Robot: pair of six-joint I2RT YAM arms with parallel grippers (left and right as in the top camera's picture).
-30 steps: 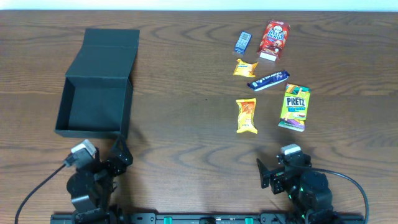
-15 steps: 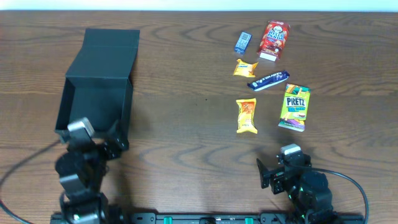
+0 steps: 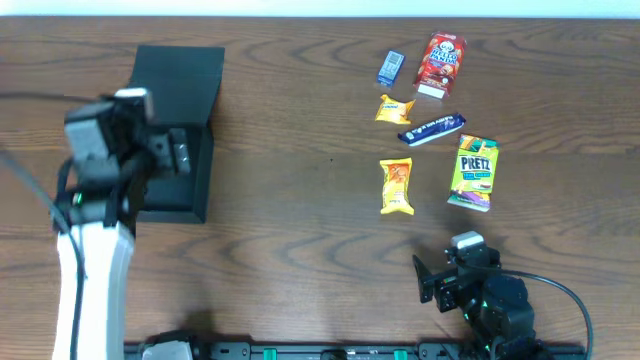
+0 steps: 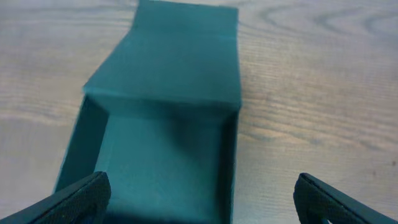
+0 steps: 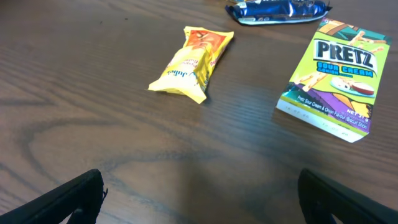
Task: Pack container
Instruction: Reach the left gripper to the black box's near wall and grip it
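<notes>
One container, matte black, lid folded back, inside bare, toward table far-left. Probably light, stiff card, walls crushable; hold at side-wall rim. Both spread, empty: left gripper above table's left, right gripper at near edge.

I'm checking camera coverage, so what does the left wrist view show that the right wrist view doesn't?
Only the left wrist view shows the black container, lid flap open, nothing visible inside. Only the right wrist view shows the yellow snack packet, the Pretz box and a blue wrapper. Both show the wooden table and an open gripper: left gripper, right gripper.
</notes>
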